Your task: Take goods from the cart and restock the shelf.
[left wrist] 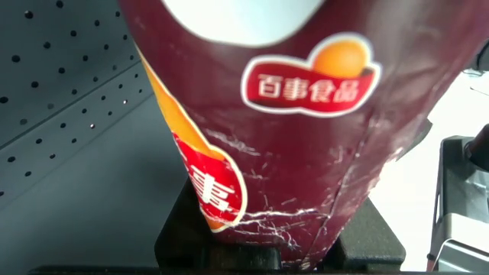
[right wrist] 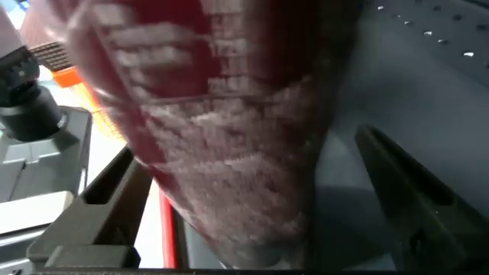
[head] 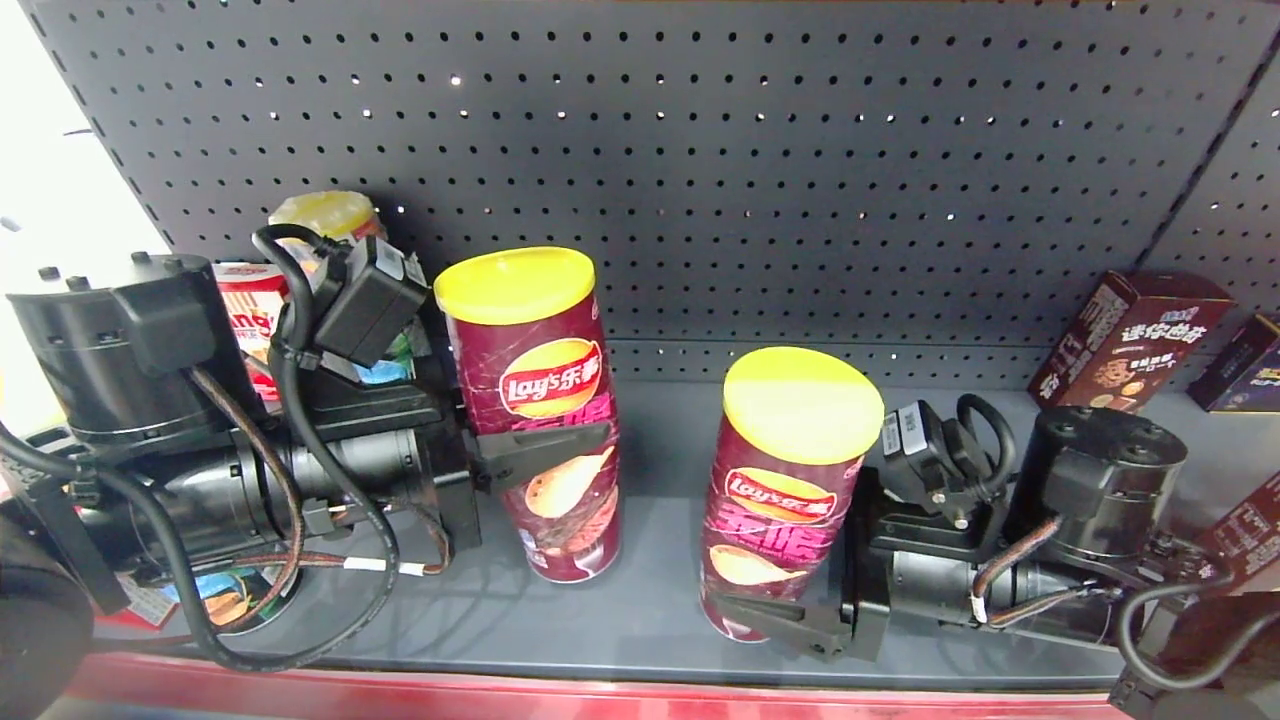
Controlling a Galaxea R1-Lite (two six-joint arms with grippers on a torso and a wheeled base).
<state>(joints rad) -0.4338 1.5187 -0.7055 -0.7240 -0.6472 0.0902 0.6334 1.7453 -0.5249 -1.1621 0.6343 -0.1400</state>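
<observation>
Shelf (head: 660,570) lies bare between left can (head: 540,400), right can (head: 775,500).

Head camera down at shelf (head: 660,600), wrist cameras tight on left can (left wrist: 306,153), right can (right wrist: 221,137), both in head view

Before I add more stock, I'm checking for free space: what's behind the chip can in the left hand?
Behind the left chip can only the pegboard wall shows. The patch of shelf floor directly behind its base is covered by the can itself.
</observation>
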